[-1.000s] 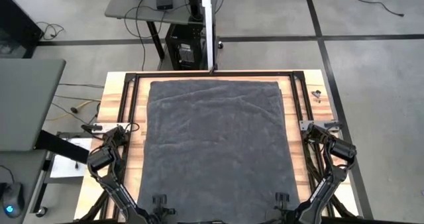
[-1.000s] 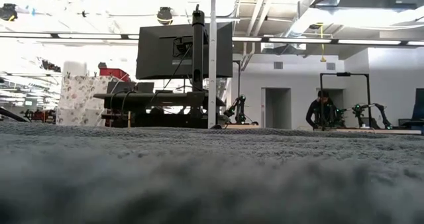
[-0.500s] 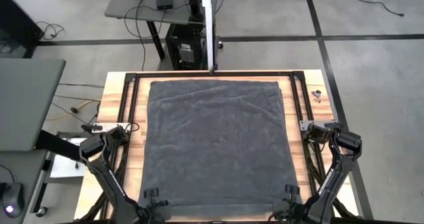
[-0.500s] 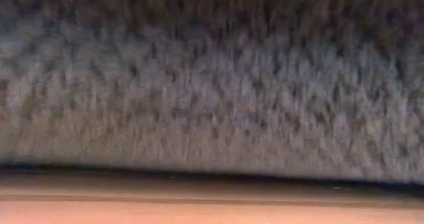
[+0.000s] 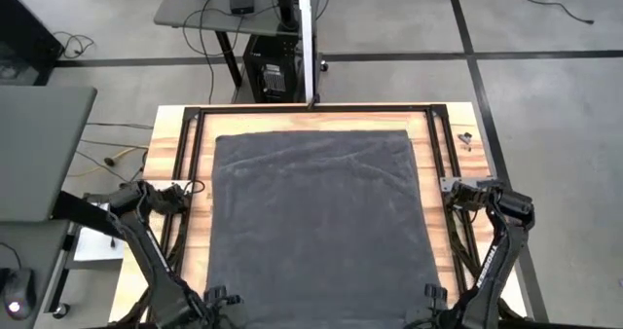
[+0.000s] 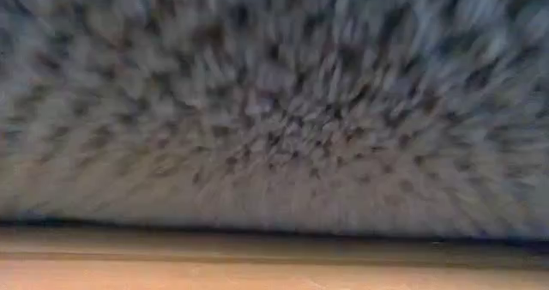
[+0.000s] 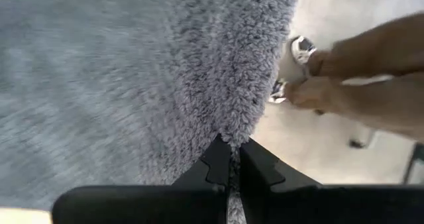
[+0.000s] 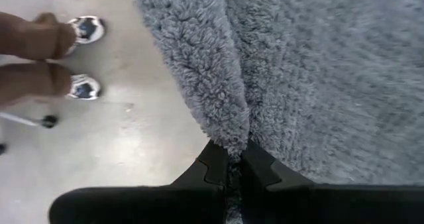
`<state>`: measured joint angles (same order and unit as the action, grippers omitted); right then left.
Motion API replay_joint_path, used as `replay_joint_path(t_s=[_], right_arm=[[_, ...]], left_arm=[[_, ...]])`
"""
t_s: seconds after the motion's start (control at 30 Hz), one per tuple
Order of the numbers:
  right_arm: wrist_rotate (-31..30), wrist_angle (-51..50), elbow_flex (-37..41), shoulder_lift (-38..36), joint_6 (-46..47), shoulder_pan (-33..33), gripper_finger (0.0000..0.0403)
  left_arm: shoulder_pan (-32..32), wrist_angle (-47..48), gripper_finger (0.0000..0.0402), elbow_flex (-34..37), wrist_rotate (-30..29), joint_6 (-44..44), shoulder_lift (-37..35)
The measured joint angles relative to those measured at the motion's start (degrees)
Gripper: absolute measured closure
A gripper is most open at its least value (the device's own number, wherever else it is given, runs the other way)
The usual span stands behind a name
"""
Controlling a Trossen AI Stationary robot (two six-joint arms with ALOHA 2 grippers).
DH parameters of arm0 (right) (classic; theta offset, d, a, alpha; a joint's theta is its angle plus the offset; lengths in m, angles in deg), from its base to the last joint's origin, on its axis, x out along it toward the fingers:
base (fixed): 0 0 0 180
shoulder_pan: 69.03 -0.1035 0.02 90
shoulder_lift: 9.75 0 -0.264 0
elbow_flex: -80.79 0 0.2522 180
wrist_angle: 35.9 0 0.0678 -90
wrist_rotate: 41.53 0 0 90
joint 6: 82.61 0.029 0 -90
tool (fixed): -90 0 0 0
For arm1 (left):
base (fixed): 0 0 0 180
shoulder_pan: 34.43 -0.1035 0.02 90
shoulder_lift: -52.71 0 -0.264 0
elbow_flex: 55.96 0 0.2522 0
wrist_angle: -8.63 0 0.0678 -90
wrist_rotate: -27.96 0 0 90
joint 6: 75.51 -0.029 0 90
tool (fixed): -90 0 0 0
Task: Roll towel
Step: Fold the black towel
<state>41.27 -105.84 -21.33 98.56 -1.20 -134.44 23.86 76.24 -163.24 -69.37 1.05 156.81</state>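
Note:
The dark grey towel [image 5: 316,222] lies spread over the wooden table [image 5: 175,173], and its far part rests flat. Its near edge is raised. In the low view the towel [image 6: 274,101] hangs above the bare table top [image 6: 274,268]. My left gripper [image 5: 222,297] is shut on the towel's near left corner. My right gripper [image 5: 431,295] is shut on its near right corner. No white tag shows. My left gripper pinches the towel's edge at the near left corner [image 7: 228,139] between its two fingers. The cloth there is bunched into a fold and lifted off the table. My right gripper pinches the towel's edge at the near right corner [image 8: 237,144] between its two fingers. The cloth is bunched into a fold and lifted.
A black frame [image 5: 311,108] runs round the table top. A small metal part [image 5: 464,138] lies at the far right. A person's legs and shoes [image 8: 79,32] stand on the floor past the table's near edge; they also show in the left wrist view [image 7: 301,48].
Both grippers have gone toward the table's near edge and up, holding the towel's near corners. The towel has slid toward the near edge, and its far edge has drawn away from the far frame. The near edge has lifted clear of the table and now fills the low view.

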Motion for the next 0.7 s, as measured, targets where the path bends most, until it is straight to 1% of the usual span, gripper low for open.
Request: replay_joint_path(t_s=[0.07,0.17,0.27,0.33,0.43,0.53,0.63,0.7], right_arm=[[-0.5,-1.9,-0.1,-2.6,0.3,0.5,0.0403],[-4.0,-8.7,0.1,-7.2,0.3,1.5,0.0403],[-6.0,-14.0,2.9,-13.5,0.7,3.7,0.0403],[-6.1,-14.6,6.1,-17.5,0.1,5.7,0.0403],[-6.2,-14.8,12.3,-23.5,-1.7,9.6,0.0403],[-6.4,-14.9,18.3,-29.4,-4.1,14.7,0.0403],[-6.3,-14.7,23.2,-34.8,-9.4,21.4,0.0403],[-6.3,-14.8,25.7,-38.2,-13.4,26.4,0.0403]], left_arm=[[-0.7,0.6,0.0401,0.0,0.0,0.7,-2.5],[-2.9,4.2,0.0401,0.0,0.1,-0.1,-6.0],[-5.7,10.1,0.0401,0.0,0.0,-2.6,-9.7],[-7.9,14.5,0.0401,0.0,-0.4,-5.2,-12.2],[-12.5,23.4,0.0402,0.0,-0.9,-9.8,-15.6],[-18.3,29.7,0.0402,0.0,-1.1,-16.5,-18.7],[-25.5,31.6,0.0402,1.7,-1.0,-25.7,-22.1],[-30.8,31.2,0.0402,6.2,-0.2,-31.8,-25.3]])
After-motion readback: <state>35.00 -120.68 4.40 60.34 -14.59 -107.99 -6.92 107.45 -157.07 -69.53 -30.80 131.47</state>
